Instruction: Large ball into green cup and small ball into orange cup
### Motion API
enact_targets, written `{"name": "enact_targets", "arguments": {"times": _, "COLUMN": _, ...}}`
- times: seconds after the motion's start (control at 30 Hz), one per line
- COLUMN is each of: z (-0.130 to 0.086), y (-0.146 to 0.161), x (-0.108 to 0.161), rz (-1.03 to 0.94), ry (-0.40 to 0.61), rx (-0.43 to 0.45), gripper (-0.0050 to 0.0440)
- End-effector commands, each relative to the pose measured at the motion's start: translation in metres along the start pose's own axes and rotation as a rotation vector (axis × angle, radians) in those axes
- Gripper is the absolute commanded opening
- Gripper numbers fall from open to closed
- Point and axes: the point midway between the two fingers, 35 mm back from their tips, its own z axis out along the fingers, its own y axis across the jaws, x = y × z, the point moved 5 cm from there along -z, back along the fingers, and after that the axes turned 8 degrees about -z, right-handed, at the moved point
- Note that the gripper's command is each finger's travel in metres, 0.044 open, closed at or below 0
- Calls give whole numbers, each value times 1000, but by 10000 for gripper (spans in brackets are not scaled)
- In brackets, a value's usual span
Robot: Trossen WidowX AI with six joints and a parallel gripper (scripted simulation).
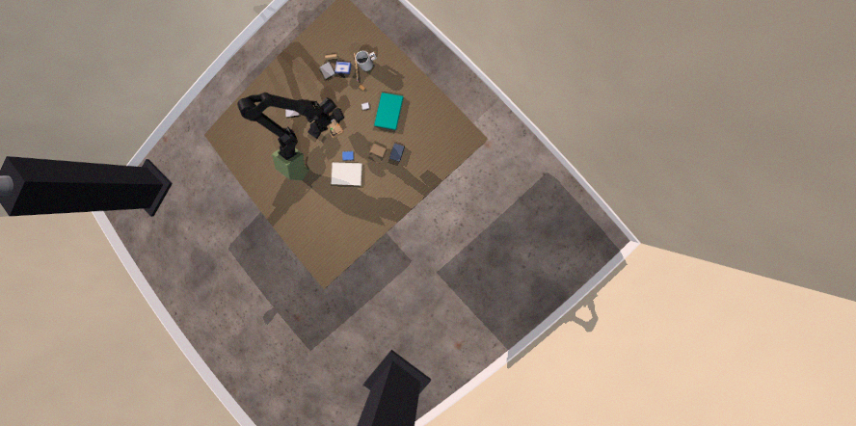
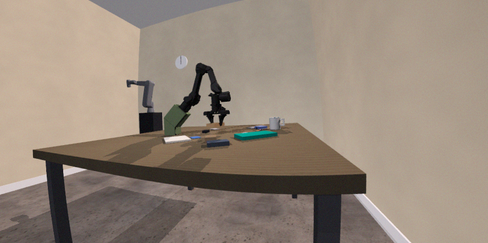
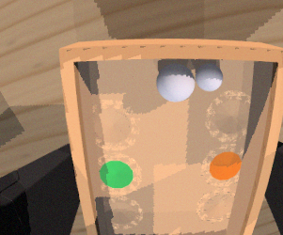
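Observation:
The wooden puzzle (image 3: 172,155) fills the wrist view, a tray with a clear cover, tilted away from me. The large ball (image 3: 175,83) and the small ball (image 3: 209,78) lie side by side against the far wall, right of the middle. The green cup (image 3: 117,174) is at the lower left and the orange cup (image 3: 225,165) at the lower right; both are empty. My gripper (image 2: 215,118) is shut on the puzzle (image 1: 334,128) and holds it just above the table, as the exterior view shows. The fingers are dark shapes at the tray's sides in the wrist view.
A teal box (image 1: 388,110), a white pad (image 1: 346,173), a small blue block (image 1: 348,155), a brown block (image 1: 378,150), a dark phone-like slab (image 1: 396,152) and a grey mug (image 1: 363,60) lie on the table around the arm's green base (image 1: 290,164).

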Motion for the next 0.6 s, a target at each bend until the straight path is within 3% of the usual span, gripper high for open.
{"name": "enact_targets", "arguments": {"times": 0.0, "z": 0, "y": -2, "x": 1, "rz": -3, "ry": -13, "rx": -5, "gripper": 0}}
{"name": "enact_targets", "arguments": {"times": 0.57, "z": 0, "y": -3, "x": 1, "rz": -3, "ry": -11, "rx": -12, "gripper": 0}}
